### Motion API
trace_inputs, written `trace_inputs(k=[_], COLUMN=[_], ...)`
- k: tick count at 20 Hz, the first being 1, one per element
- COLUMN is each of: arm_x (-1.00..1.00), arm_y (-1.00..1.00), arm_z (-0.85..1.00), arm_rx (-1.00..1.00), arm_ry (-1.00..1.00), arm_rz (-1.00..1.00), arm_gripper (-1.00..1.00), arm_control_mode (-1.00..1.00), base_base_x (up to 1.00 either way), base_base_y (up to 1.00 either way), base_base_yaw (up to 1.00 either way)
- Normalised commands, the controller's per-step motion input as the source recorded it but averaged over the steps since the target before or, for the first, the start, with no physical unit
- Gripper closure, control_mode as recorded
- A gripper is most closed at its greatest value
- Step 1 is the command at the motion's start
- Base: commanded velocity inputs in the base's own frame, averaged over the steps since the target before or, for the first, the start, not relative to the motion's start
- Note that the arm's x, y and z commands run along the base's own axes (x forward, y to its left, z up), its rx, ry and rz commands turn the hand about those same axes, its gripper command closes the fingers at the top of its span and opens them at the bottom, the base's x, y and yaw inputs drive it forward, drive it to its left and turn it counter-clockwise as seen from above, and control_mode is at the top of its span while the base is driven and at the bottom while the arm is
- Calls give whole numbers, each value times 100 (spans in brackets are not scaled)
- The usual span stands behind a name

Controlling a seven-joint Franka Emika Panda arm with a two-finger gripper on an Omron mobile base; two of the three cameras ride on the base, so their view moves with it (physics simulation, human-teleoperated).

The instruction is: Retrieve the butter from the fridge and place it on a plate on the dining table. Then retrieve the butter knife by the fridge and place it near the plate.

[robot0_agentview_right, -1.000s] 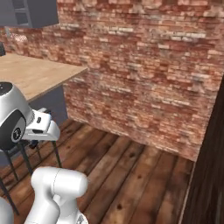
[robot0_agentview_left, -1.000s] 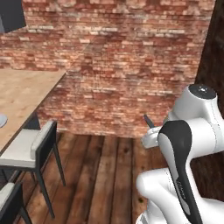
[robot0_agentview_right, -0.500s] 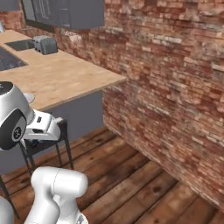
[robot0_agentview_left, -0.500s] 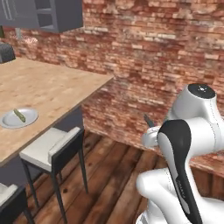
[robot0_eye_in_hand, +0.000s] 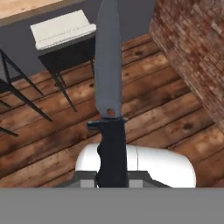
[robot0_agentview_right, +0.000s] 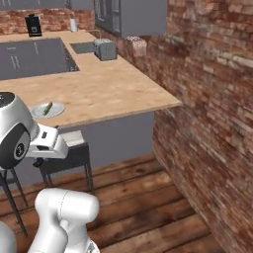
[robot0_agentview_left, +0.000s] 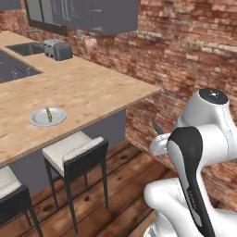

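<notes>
A: What have the fingers got?

B: The gripper point(robot0_eye_in_hand: 112, 183) is closed tight on the handle of the butter knife point(robot0_eye_in_hand: 108, 83). In the hand view the dark handle rises from between the finger tips at the bottom edge, and the grey blade runs straight up the middle of the picture, tip at the top.

A: Can you see the knife from the base cameras?

B: In the left base view a thin dark point sticks up just left of the white arm; that looks like the blade tip point(robot0_agentview_left: 157, 127). I cannot tell more of it there.

A: What lies under the blade?

B: Wooden floor planks, and a stool point(robot0_eye_in_hand: 65, 33) with a pale cushion and dark legs at the upper left of the hand view. A brick wall point(robot0_eye_in_hand: 197, 57) runs along the right.

A: And the butter?

B: The butter point(robot0_agentview_left: 48, 114) lies on the plate point(robot0_agentview_left: 40, 121), a thin olive stick set across the middle. The plate sits on the dining table point(robot0_agentview_left: 92, 92), near its near edge and well to the left of the arm. From the right base view the plate point(robot0_agentview_right: 55, 109) shows just above the arm's white shoulder, with the butter point(robot0_agentview_right: 48, 108) on it.

A: Anything else on the counter?

B: A toaster point(robot0_agentview_left: 57, 49) stands far back by the wall, next to a sink point(robot0_agentview_left: 27, 47). Two stools stand under the table's near edge.
</notes>
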Motion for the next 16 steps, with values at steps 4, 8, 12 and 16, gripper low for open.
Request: trace_inputs(k=[4, 8, 12, 16], arm_x=[0, 0, 0, 0], arm_y=[0, 0, 0, 0], arm_z=[0, 0, 0, 0], arm_rx=[0, 0, 0, 0], arm_ry=[0, 0, 0, 0], arm_rz=[0, 0, 0, 0], arm_gripper=[100, 100, 100, 100], arm_control_mode=[100, 100, 100, 100], base_base_x=[21, 24, 10, 26], base_base_y=[-65, -67, -25, 4], base_base_yaw=[57, 54, 24, 3])
